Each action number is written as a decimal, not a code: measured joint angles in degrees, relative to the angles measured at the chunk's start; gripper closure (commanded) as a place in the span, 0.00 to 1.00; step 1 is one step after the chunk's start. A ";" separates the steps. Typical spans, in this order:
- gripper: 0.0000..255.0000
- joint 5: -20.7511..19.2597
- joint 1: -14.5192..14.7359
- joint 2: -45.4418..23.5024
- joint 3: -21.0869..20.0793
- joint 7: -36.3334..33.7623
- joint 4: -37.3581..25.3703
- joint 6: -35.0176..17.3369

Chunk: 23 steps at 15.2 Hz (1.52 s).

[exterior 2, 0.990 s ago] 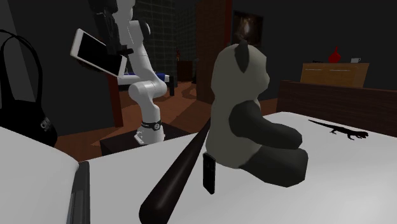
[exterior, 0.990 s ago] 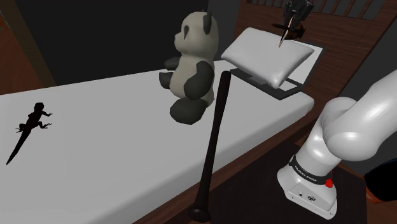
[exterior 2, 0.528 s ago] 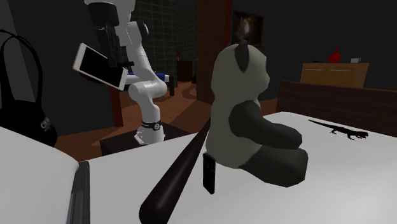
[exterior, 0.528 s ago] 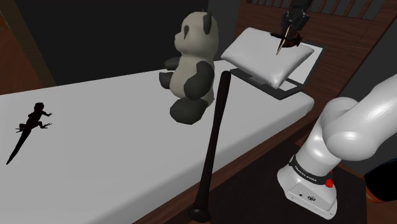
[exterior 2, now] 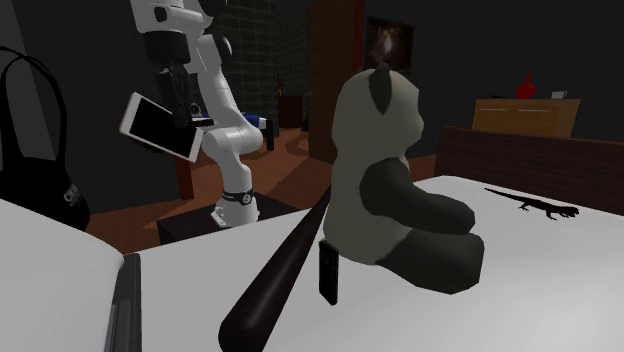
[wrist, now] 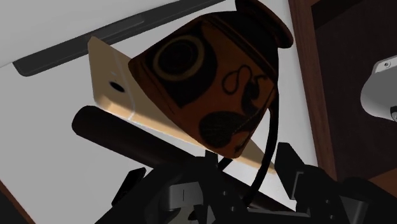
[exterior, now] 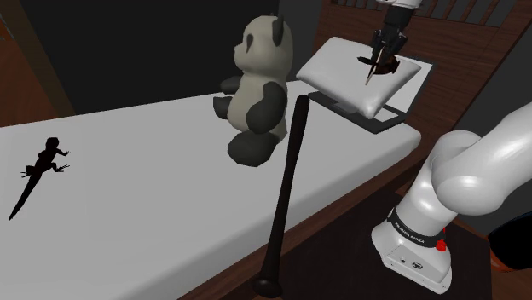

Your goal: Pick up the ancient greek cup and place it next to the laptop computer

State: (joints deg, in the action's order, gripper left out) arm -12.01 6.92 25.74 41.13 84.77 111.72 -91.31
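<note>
Jaws clasp the orange-and-black cup aloft over the laptop.

counts | panda toy: one | dark bat: one | black lizard figure: one | laptop: one | orange-and-black painted cup: one | white robot arm: one | white work surface: one | black bag: one | small black slab beside the panda toy: one | wooden dresser: one | red ornament on the dresser: one | framed wall picture: one
</note>
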 measured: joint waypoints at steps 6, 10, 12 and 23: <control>1.00 -0.63 -0.37 0.58 0.55 -0.26 4.97 -4.47; 1.00 -1.09 -0.65 0.80 1.22 -0.14 8.07 -7.42; 1.00 -1.35 -0.81 1.05 1.33 -0.34 9.84 -8.96; 1.00 -2.10 -1.03 0.14 3.66 0.20 17.16 -17.23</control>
State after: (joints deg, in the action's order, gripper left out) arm -14.11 5.89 25.87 44.78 84.97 128.88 -108.54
